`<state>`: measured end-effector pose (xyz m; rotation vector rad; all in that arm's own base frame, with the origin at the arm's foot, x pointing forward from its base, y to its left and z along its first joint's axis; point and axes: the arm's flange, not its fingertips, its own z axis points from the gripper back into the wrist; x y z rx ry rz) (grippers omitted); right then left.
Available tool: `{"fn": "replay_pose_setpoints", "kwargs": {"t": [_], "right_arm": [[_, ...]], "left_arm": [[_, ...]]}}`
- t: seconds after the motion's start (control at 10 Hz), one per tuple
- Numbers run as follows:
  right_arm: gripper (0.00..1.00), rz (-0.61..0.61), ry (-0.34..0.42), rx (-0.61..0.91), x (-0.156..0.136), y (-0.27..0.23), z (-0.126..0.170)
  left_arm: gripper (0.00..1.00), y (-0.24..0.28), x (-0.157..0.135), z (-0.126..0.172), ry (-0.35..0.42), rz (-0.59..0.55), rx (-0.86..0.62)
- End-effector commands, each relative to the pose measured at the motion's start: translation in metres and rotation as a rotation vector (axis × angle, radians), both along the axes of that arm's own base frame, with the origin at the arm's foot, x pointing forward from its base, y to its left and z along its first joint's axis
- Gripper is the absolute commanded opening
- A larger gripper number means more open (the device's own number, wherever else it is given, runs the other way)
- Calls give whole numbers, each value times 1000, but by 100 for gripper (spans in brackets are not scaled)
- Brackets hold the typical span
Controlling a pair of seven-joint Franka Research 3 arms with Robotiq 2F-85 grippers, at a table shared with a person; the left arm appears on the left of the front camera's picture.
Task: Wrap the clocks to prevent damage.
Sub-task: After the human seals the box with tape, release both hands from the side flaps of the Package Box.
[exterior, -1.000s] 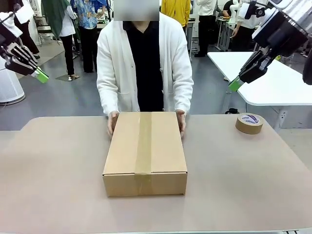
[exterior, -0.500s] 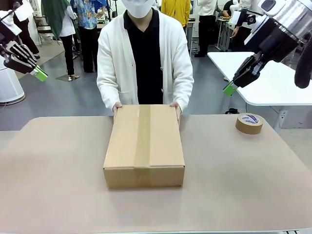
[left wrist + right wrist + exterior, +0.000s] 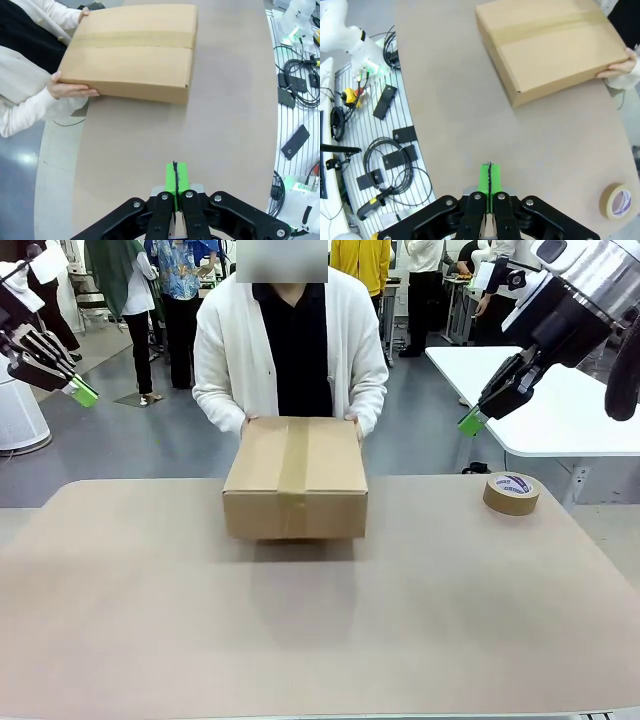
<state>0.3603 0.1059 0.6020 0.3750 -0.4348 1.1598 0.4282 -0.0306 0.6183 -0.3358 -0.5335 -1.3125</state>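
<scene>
Both our end effectors, left and right, hang pinched closed and empty above the counter, leaving room while the person's hands lift the taped cardboard box at its far edge.

cardboard box lifted off table, person's hands gripping far end

Tape roll flat on the beige table, far right side, also bottom right in right wrist view. Cables and small black boxes, probably adapters, on a white slatted surface beside the table. White table behind, people standing further back.
</scene>
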Motion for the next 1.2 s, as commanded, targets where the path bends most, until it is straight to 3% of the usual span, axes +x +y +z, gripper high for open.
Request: {"fn": "replay_pose_setpoints", "kwargs": {"t": [0.0,0.2,0.3,0.4,0.5,0.7,0.8,0.9,1.0,1.1], "right_arm": [[1,-23,0,-21,0,1,-1],[1,0,0,0,0,0,0],[36,24,5,45,-2,-1,0],[61,68,1,139,2,-5,0],[96,62,5,144,4,-9,-2],[100,69,28,109,5,-7,-7],[100,88,45,122,4,-7,-8],[96,93,49,116,5,-5,-9],[100,94,52,117,6,-4,-9],[100,96,56,114,6,-4,-10]], "left_arm": [[0,0,2,5,19,10,5],[0,3,-1,10,-1,-13,-32],[57,6,-3,13,18,12,-103],[58,9,-2,17,25,39,-179],[100,9,-2,18,29,34,-180],[100,3,1,16,54,2,-124],[81,0,-3,12,64,-7,-116],[90,-2,-1,11,75,-12,-111],[100,-1,1,12,79,-16,-107],[100,-1,1,12,81,-13,-107]]}}
